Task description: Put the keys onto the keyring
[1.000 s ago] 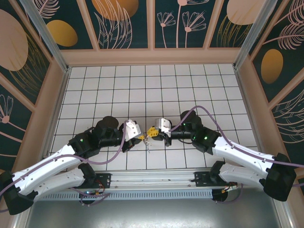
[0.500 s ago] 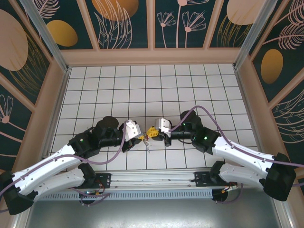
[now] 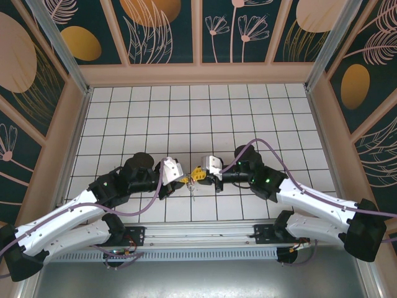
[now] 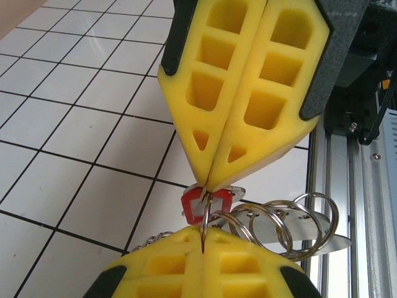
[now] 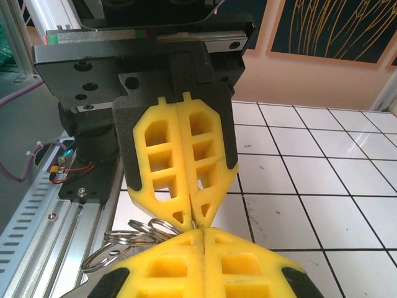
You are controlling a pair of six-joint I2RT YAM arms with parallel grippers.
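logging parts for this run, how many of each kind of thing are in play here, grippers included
yellow-fingered grippers: 2 (left gripper, right gripper)
red-headed key: 1
keyring with its bunch of wire rings: 1
total: 4

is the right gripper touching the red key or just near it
Touching. The left wrist view shows the right gripper shut, its tips pinching the head of the red key.
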